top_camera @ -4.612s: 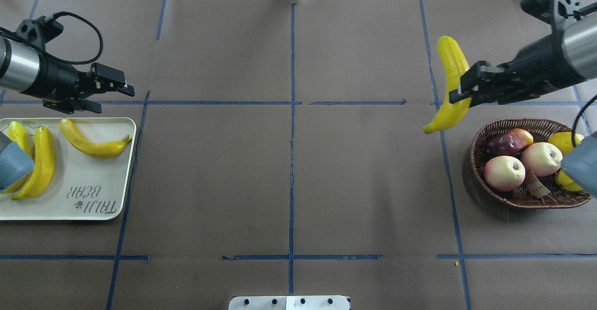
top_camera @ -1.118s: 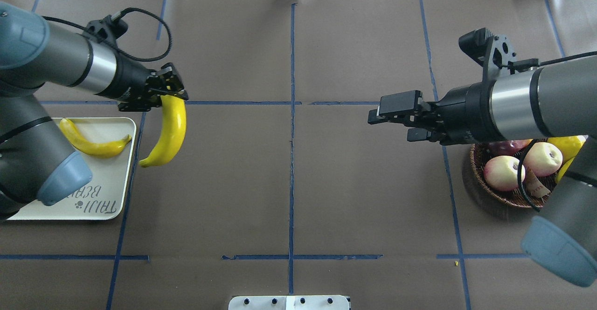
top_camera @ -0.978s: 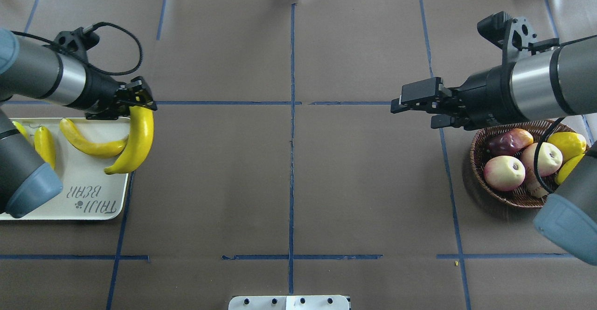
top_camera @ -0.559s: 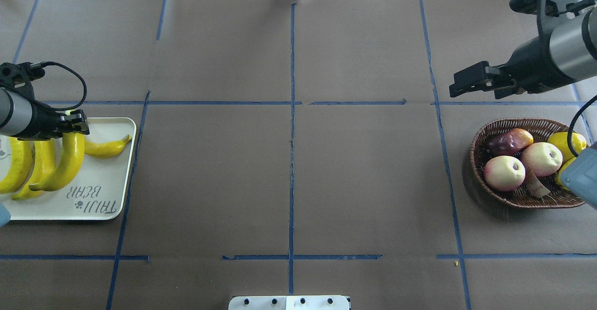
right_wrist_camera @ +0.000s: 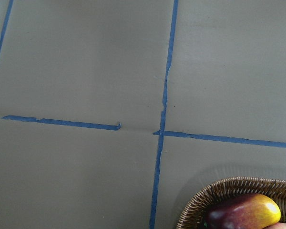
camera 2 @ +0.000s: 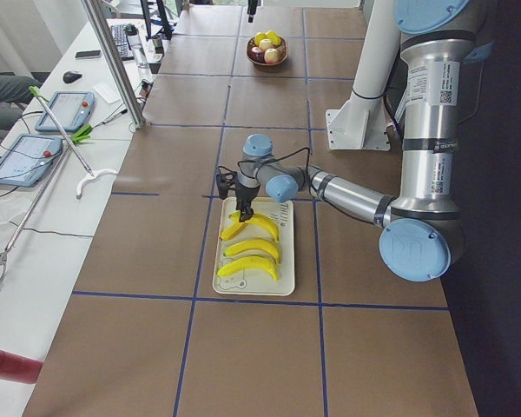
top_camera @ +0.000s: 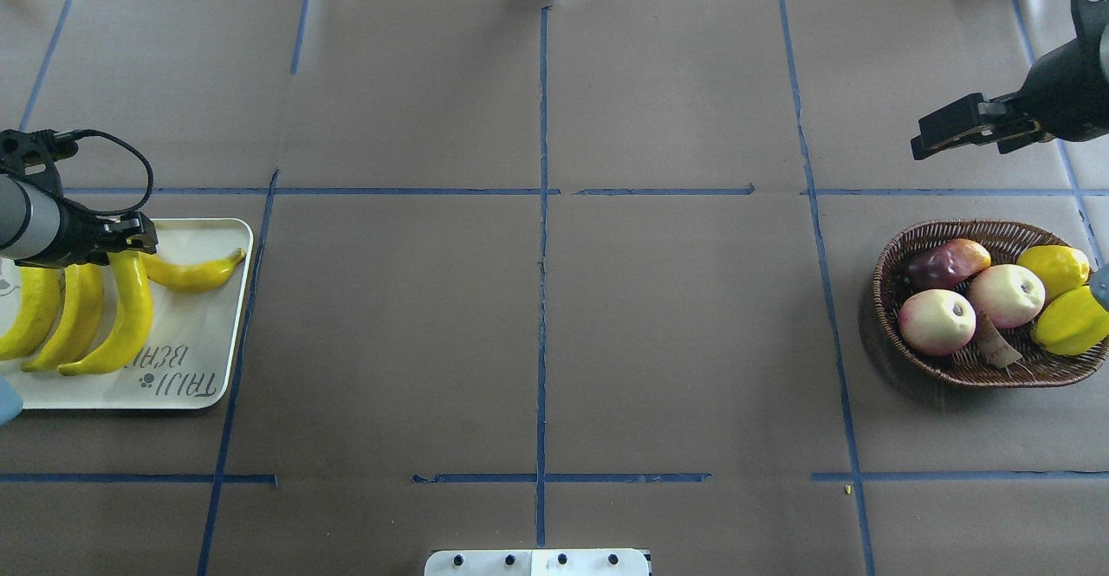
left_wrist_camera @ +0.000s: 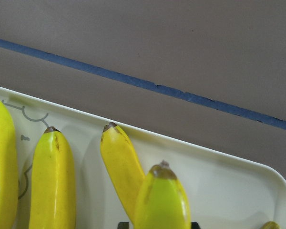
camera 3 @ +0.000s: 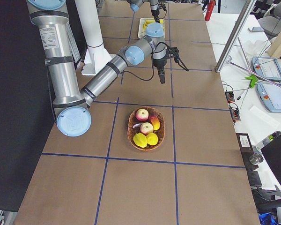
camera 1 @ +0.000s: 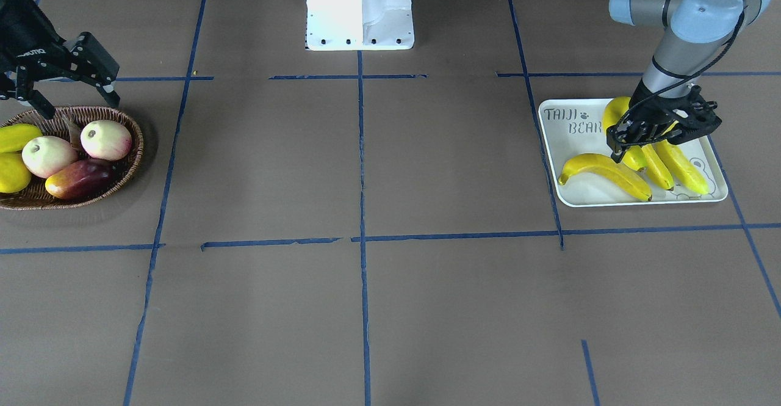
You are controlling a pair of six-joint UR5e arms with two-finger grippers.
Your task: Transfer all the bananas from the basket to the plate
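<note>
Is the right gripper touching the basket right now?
Apart. The overhead view shows bare brown table between the right gripper and the basket rim, with the gripper off toward the table's far side.

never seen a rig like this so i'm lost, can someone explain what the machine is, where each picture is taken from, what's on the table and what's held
This is a robot with two arms at a table, each ending in a two-finger gripper. Two pictures look down on the table, from behind and from in front of the robot; two look along it from its ends; two come from cameras on the wrists. The left gripper is letting go of one banana over the plate, beside three other bananas lying there. The right gripper hangs open and empty near the basket, which holds apples and mangoes.
</note>
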